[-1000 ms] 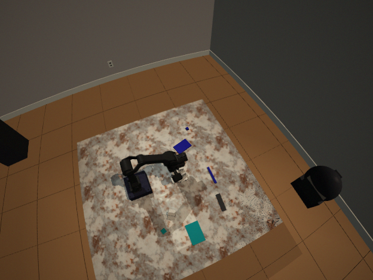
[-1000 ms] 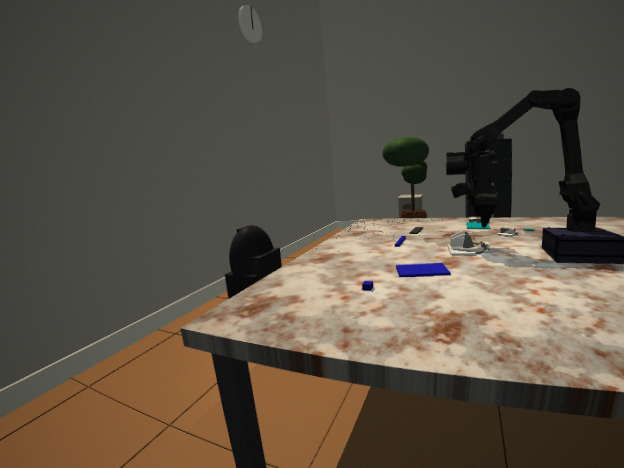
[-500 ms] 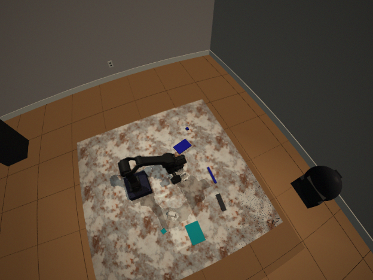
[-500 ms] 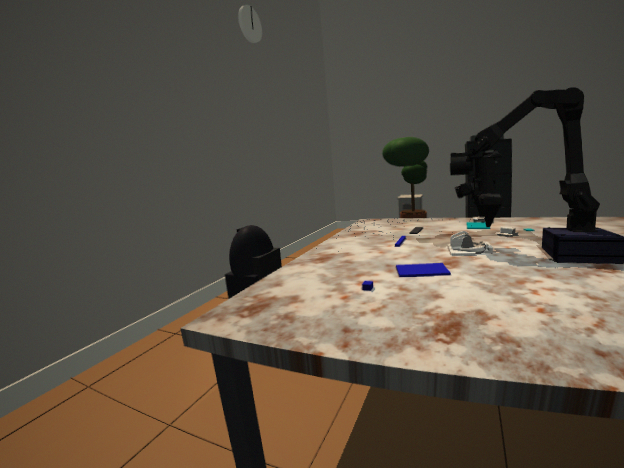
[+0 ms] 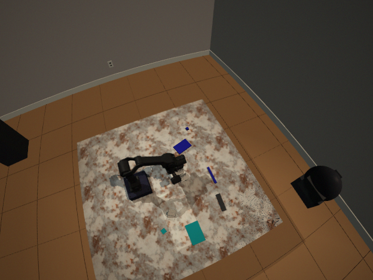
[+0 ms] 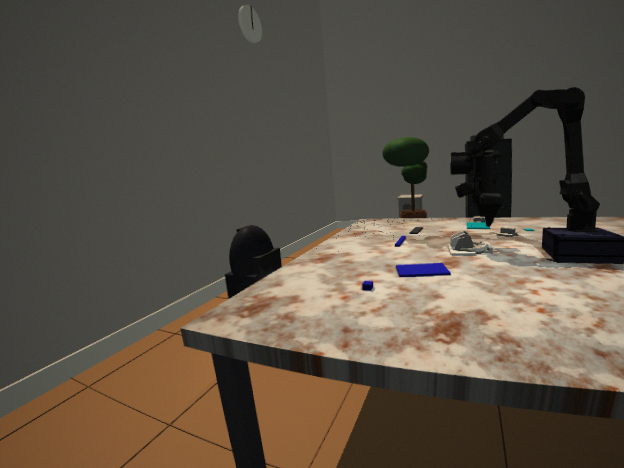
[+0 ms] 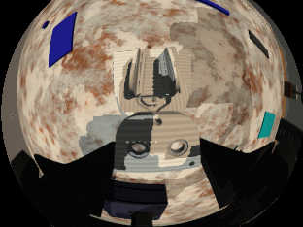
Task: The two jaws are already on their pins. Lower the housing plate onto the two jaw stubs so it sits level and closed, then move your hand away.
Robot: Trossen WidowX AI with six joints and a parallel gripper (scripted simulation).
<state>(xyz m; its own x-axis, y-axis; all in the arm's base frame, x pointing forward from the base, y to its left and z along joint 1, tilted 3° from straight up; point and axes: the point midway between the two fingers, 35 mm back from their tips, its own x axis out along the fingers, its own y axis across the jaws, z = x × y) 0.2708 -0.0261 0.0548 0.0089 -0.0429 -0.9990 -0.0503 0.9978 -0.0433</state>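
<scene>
The housing plate (image 7: 157,133), pale with two round holes and a rounded end, sits between the two dark fingers. My gripper (image 7: 157,145) (image 5: 179,173) (image 6: 488,221) is shut on it, above the table. The two upright jaws (image 7: 152,73) (image 6: 460,240) stand side by side on a flat pale base (image 7: 185,93). In the wrist view they show just beyond the plate's rounded end, which overlaps the near part of the base. The jaw stubs cannot be made out clearly. The plate and its height over the jaws are unclear in the top and exterior views.
A blue slab (image 5: 182,146) (image 6: 422,270), a small blue cube (image 5: 187,128) (image 6: 367,285), a blue bar (image 5: 211,175), a dark bar (image 5: 220,202), a teal slab (image 5: 195,233) and a small teal piece (image 5: 163,231) lie around. A pale grey part (image 5: 171,214) (image 6: 507,231) also lies on the table.
</scene>
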